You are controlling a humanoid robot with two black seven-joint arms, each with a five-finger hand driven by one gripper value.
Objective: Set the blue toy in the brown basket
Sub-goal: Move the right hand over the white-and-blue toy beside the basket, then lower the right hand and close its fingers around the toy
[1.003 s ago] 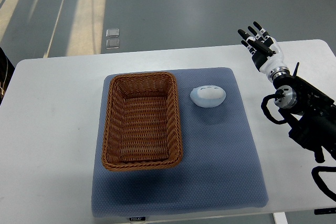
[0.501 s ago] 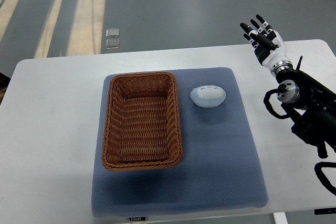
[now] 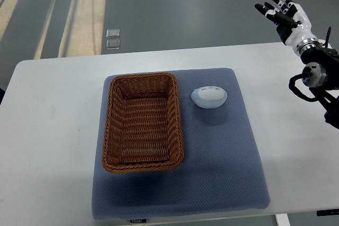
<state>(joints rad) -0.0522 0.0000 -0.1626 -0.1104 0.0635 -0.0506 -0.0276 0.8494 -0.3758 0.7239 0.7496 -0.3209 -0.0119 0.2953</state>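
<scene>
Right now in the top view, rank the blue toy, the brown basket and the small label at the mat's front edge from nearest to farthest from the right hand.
From the right hand, raised past the table's far right corner:
1. Blue toy, on the mat right of the basket.
2. Brown basket, on the mat's left half.
3. Label, at the mat's near edge.

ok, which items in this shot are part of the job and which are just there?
In the job:
- blue toy, on the mat just right of the basket
- brown basket, nothing in it
- right hand, fingers spread, holding nothing, up past the table's far right corner

Just there:
- blue-grey mat under both
- white table
- two small clear squares on the floor
</scene>
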